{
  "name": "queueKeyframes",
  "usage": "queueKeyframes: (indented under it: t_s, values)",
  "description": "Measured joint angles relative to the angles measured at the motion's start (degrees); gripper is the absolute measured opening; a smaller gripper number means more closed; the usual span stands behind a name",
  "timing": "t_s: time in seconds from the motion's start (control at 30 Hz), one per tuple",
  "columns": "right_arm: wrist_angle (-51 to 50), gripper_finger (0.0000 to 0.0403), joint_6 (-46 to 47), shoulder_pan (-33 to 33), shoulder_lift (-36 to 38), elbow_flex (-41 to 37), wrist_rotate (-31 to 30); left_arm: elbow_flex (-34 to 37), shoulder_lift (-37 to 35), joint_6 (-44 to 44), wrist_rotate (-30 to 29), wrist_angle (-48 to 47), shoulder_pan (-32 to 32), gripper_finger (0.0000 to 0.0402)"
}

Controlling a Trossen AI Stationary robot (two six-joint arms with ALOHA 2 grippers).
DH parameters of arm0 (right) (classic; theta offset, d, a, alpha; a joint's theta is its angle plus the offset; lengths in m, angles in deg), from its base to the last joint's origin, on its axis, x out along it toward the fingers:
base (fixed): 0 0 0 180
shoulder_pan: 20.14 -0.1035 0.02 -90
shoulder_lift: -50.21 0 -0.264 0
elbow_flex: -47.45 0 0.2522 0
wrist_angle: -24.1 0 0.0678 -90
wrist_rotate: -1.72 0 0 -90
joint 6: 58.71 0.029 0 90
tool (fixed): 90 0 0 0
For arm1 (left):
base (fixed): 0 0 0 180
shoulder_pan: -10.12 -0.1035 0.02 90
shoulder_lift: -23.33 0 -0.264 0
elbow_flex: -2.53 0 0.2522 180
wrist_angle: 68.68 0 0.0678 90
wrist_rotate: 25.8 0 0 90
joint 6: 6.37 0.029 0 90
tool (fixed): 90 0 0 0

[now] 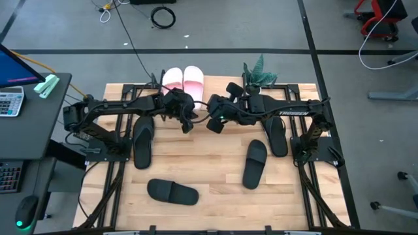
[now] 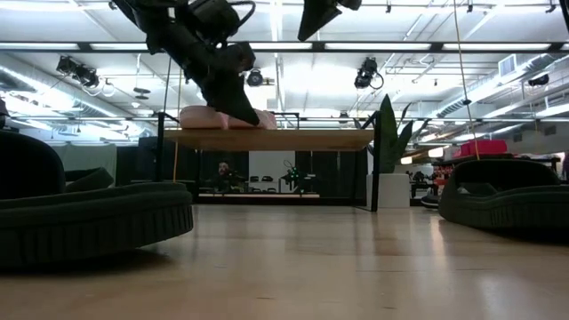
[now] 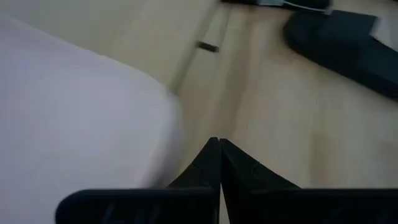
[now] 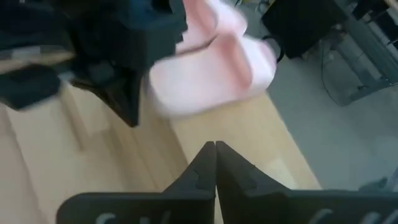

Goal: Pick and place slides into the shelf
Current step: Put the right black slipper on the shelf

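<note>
Two pale pink slides (image 1: 183, 81) lie side by side, soles down, on the shelf's plank top (image 2: 302, 139) at the table's far edge. My left gripper (image 1: 187, 125) is shut, its tips (image 2: 251, 117) down at plank height, just near of the pink slides (image 3: 74, 112). My right gripper (image 1: 214, 125) is shut and empty, high above the shelf (image 2: 316, 20); it looks down on the pink slides (image 4: 211, 68). Two black broad slides (image 1: 172, 192) (image 1: 255, 163) and two black flip-flops (image 1: 142, 140) (image 1: 279, 136) lie flat on the table. My left gripper has its shut fingers (image 3: 219, 155) slanting down beside the near end of the pink slides (image 4: 163, 102). I cannot tell whether they touch that end or stand a little apart from it.
A potted plant (image 1: 260, 74) stands at the shelf's right end. Dark frame rails (image 1: 111, 163) (image 1: 313, 156) run along both sides of the table. Bare wood lies in the table's middle (image 1: 209, 156). A desk with a calculator (image 1: 10, 101) stands off the left edge.
</note>
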Motion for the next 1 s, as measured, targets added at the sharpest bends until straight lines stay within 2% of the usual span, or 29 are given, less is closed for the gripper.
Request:
queueKeyframes:
  t_s: [0.13,0.3,0.4,0.63,0.8,0.93,1.0]
  values:
    - [-6.7,0.0003,4.9,-2.5,0.0,0.0,0.3,-0.2,-0.6,-1.1,0.6,-0.1,5.3,0.0004]
    - [-17.2,0.0005,20.3,-8.6,-0.1,-1.4,-1.4,-1.5,-4.3,-1.2,0.8,-0.8,11.0,0.0012]
    - [-18.6,0.0003,29.0,-14.1,-0.1,-5.5,-1.8,-2.3,-8.0,-1.3,0.8,-3.2,13.3,0.0015]
    - [-14.5,0.0015,48.3,-28.2,-0.2,-19.5,-0.6,-3.5,-18.5,-1.5,0.7,-22.9,19.1,0.0004]
    - [-11.0,0.0025,50.4,-34.3,-0.3,-26.0,3.1,-3.4,-23.6,-5.3,0.8,-34.1,25.1,0.0019]
    - [-9.9,0.0041,52.6,-35.3,-0.3,-27.9,7.9,-3.4,-24.9,-11.6,0.7,-37.0,29.3,0.0033]
    - [-10.0,0.0053,50.7,-34.8,-0.3,-28.2,9.2,-3.4,-24.9,-14.8,0.8,-37.3,30.9,0.0036]
